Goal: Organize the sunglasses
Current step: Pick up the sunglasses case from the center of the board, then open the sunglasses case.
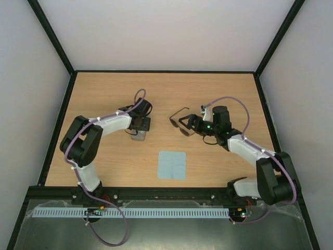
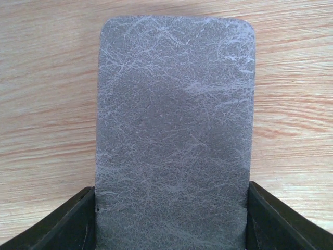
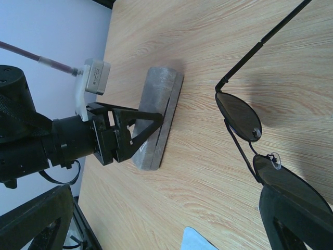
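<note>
The sunglasses [image 1: 179, 125] lie right of the table's centre with dark lenses and one thin temple arm spread; the right wrist view shows a lens [image 3: 239, 114] close up. My right gripper [image 1: 194, 122] [image 3: 166, 194] stands open just right of them, one finger [image 3: 296, 219] overlapping the nearer lens and nothing between the jaws. The closed grey case [image 1: 138, 137] [image 2: 174, 130] [image 3: 162, 99] lies flat on the wood to the left. My left gripper [image 1: 139, 126] [image 2: 171, 208] straddles its middle, both fingers [image 2: 67, 226] pressed against its long sides.
A light blue square cloth [image 1: 172, 165] [image 3: 200, 240] lies flat nearer the front, between the two arms. The wooden table [image 1: 229, 94] is bounded by a black frame and white walls. The left arm's finger [image 3: 139, 123] shows in the right wrist view.
</note>
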`<state>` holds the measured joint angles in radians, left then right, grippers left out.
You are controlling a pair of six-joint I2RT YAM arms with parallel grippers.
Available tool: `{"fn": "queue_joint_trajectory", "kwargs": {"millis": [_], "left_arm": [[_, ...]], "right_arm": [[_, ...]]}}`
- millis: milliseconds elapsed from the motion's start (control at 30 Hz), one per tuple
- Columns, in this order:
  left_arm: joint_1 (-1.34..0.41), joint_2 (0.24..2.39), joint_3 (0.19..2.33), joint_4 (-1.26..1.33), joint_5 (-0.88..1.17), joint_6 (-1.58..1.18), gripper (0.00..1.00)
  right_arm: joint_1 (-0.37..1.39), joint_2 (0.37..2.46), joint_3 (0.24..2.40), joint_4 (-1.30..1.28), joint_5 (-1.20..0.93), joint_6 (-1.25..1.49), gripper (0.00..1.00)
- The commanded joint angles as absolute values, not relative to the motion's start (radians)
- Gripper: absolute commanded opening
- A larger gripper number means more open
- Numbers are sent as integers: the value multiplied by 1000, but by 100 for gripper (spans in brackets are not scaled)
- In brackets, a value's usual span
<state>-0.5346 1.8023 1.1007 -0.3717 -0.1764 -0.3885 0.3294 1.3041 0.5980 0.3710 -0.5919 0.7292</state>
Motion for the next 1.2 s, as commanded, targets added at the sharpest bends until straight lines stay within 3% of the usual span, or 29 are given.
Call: {"fn": "queue_joint_trajectory", "kwargs": {"millis": [0, 267, 500, 767, 1167], "left_arm": [[-528, 1714, 1073, -379, -104, -417, 43], [-500, 1413, 919, -262, 142, -478, 41], [-438, 1233, 713, 13, 519, -624, 41], [-410, 1176, 483, 558, 845, -954, 39], [-410, 1264, 353, 1196, 964, -1377, 39]], "right_arm": [[334, 1315, 620, 363, -614, 721, 99], [340, 1330, 598, 459, -700, 775, 99], [388, 1347, 568, 661, -802, 887, 99], [468, 1324, 578, 718, -799, 884, 98], [556, 1370, 596, 731, -772, 856, 99]]}}
